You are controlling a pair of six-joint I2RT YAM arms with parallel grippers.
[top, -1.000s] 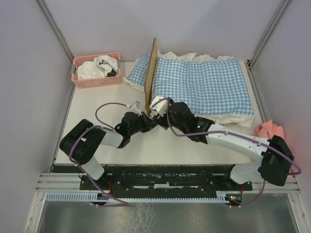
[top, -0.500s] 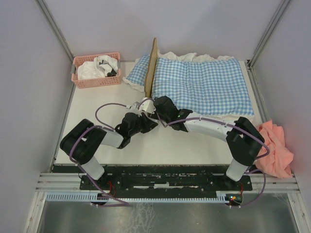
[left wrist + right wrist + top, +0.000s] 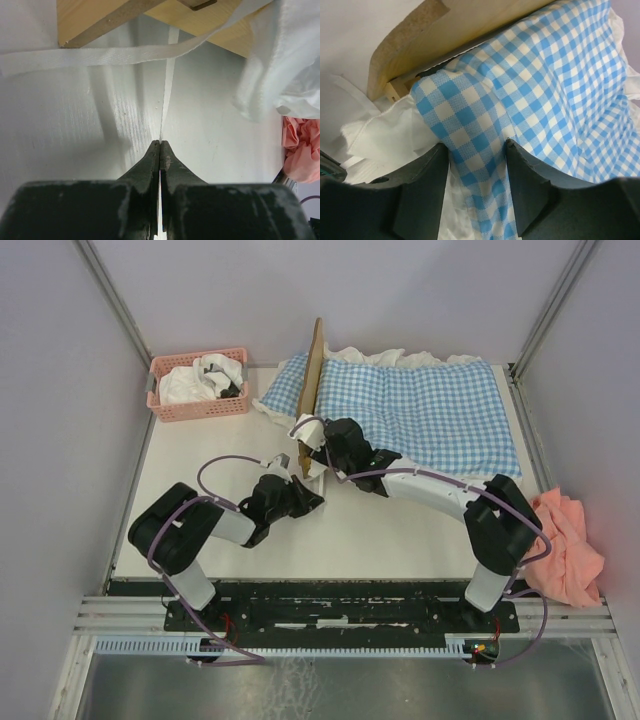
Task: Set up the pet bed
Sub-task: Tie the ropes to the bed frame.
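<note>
Pale lilac walls, white table

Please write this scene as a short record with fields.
Bed: light-wood pet bed frame with wavy headboard, far side of table.
Bedding: blue-white gingham ruffled bedding, spread over the bed.
Left gripper: shut on thin white fabric strap.
Right gripper: fingers astride a gingham fold; grip unclear.
Others: pink plastic basket with white cloth, far left; peach cloth, right edge.
</note>
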